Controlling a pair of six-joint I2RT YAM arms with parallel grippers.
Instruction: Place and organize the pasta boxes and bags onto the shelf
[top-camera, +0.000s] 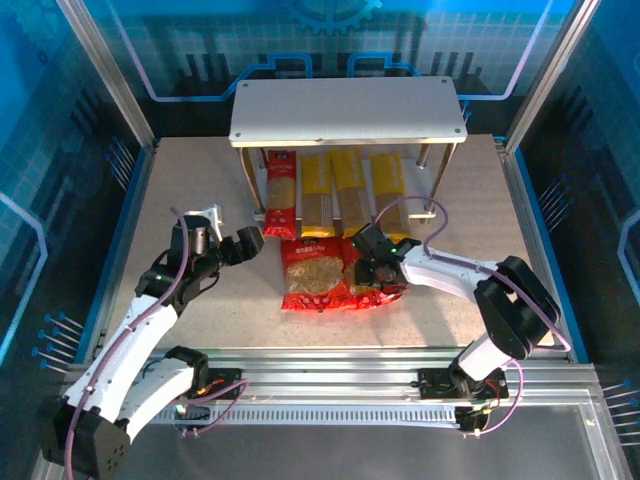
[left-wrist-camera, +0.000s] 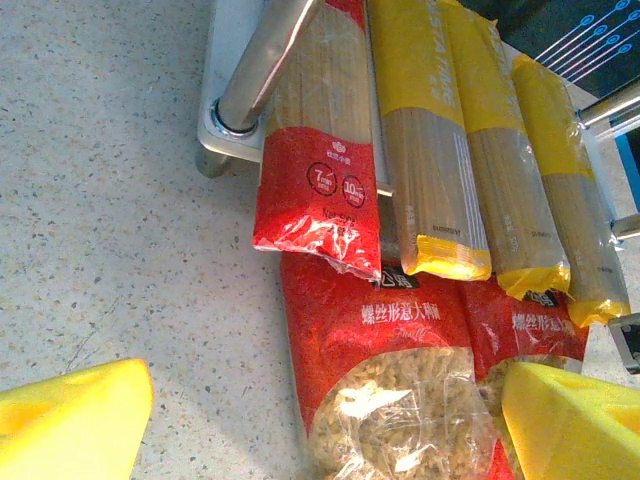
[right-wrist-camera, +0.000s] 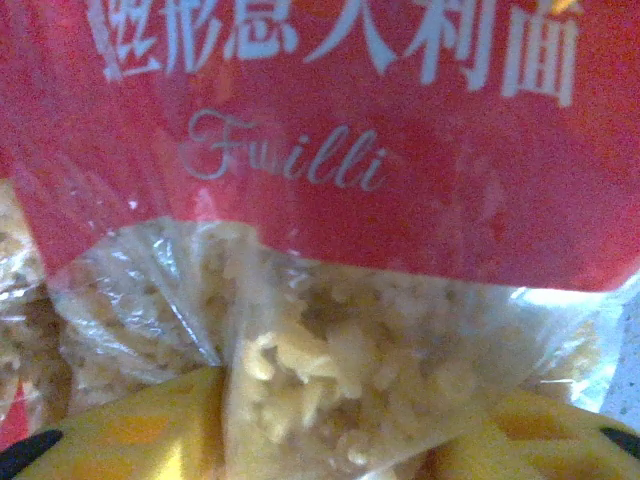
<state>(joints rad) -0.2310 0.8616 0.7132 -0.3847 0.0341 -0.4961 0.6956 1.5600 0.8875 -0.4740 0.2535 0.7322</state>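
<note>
Four packs lie side by side on the shelf's (top-camera: 350, 110) lower board, the red pack (top-camera: 281, 195) leftmost and three yellow packs (top-camera: 350, 185) to its right. Their near ends stick out past the shelf's front. Two bags rest flat on the table (top-camera: 200, 180) just in front of the shelf, under those ends. The right end effector (right-wrist-camera: 320, 440) pinches the right bag (right-wrist-camera: 330, 100) at its clear window. The left end effector (left-wrist-camera: 320, 430), spread wide, hovers by the left bag (top-camera: 315, 272).
</note>
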